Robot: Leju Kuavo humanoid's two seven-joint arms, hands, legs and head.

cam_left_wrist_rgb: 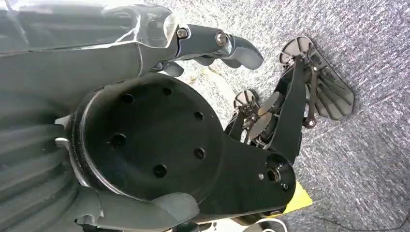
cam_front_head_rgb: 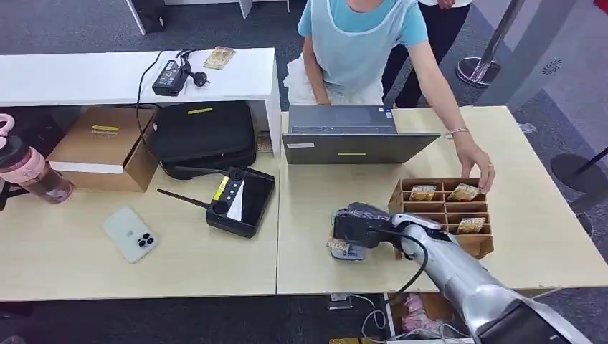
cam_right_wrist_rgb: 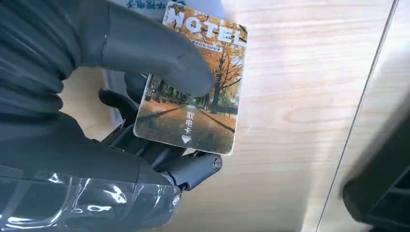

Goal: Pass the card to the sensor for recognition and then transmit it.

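Near the front edge of the table (cam_front_head_rgb: 315, 272), just left of the cardboard card rack (cam_front_head_rgb: 482, 244), right hand (cam_front_head_rgb: 358, 223) pinching hotel key card (cam_right_wrist_rgb: 193, 84) between thumb and fingers, over a small white sensor (cam_front_head_rgb: 349, 251), left hand (cam_left_wrist_rgb: 212, 46) hanging over carpet, fingers loosely curled, holding nothing.

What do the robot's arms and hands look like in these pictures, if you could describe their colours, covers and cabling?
The right arm is silver metal, with a black cable looping along it to a dark grey right hand. Close up, that hand has a ribbed grey cover, a thick grey thumb, darker fingers and clear plastic film over its back. The left hand matches: dark grey fingers with visible screws, a ribbed cover and glossy film.
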